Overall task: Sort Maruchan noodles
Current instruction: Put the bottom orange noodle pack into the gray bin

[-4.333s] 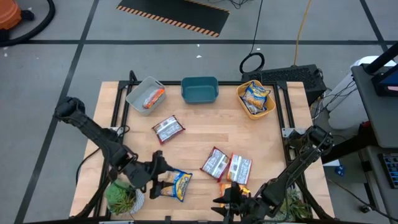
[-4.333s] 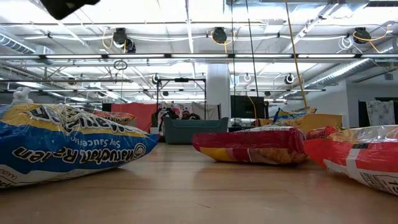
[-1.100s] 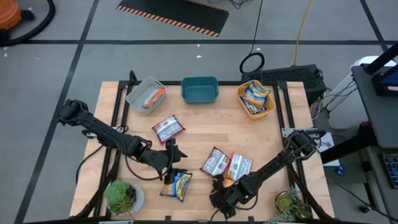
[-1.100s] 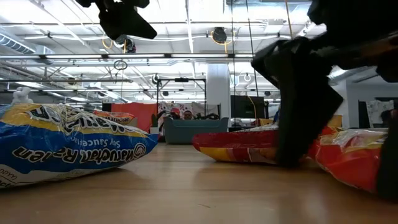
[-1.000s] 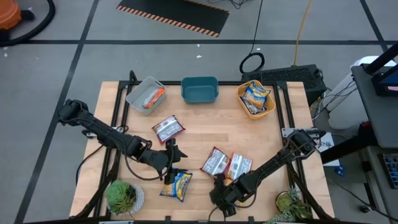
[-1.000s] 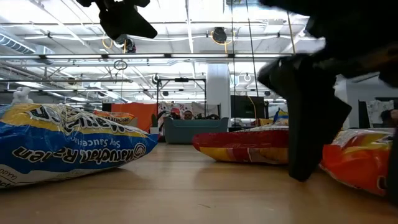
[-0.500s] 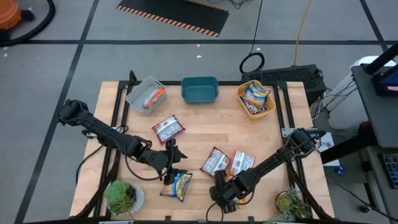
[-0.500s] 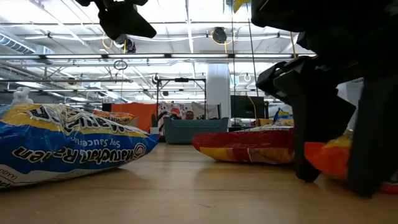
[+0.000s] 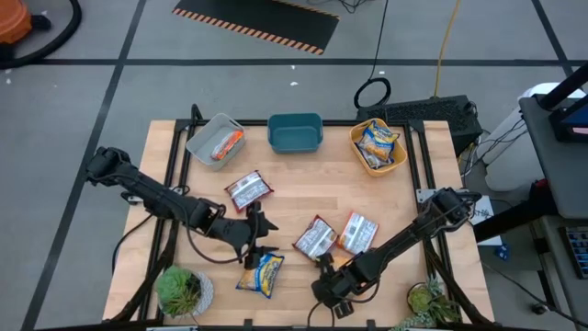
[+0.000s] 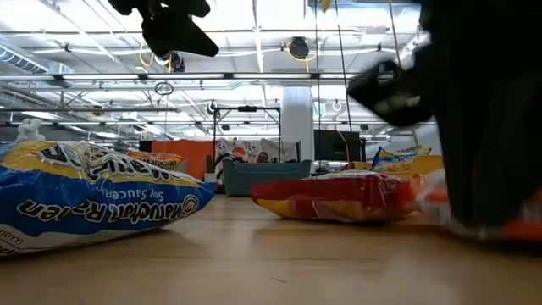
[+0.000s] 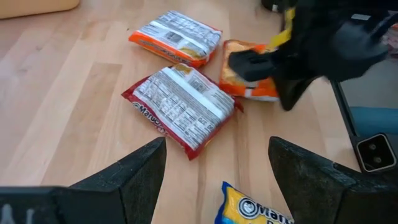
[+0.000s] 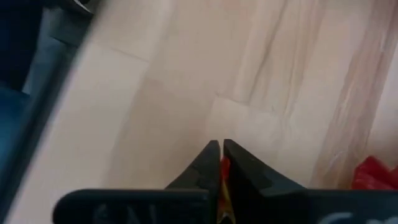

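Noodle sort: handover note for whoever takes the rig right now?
Right gripper: shut on the edge of an orange packet at the table's near edge; not lifted yet.
Left gripper: open, empty, hovering above the yellow-blue packet.
Done: one orange packet in the grey tub; yellow-blue packets in the yellow tub. Teal tub empty.
Left: five packets on the table, namely the pinched one, the yellow-blue one, two silver-red, and one orange-edged.
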You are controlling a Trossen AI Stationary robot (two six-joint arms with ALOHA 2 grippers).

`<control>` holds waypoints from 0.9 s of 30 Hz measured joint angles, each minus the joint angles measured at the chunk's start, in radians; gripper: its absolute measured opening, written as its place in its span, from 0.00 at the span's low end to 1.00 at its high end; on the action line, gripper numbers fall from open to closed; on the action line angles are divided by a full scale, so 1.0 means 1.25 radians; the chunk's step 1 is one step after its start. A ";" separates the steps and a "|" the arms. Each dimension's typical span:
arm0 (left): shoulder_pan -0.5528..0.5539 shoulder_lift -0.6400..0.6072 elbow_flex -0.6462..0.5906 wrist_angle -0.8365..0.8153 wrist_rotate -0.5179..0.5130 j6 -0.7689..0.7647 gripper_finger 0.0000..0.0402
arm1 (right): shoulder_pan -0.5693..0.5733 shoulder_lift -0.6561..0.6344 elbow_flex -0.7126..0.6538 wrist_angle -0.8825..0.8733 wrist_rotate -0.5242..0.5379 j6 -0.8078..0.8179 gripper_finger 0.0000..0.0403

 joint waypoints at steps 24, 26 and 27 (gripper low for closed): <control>0.022 0.000 0.000 0.084 -0.001 0.021 0.71 | 0.012 -0.341 0.002 0.033 0.396 -0.305 0.00; 0.024 0.000 0.000 0.084 0.000 0.018 0.71 | 0.012 -0.359 0.002 0.046 0.433 -0.345 0.00; 0.026 0.000 0.000 0.084 -0.001 0.018 0.71 | 0.011 -0.366 0.002 0.051 0.450 -0.361 0.00</control>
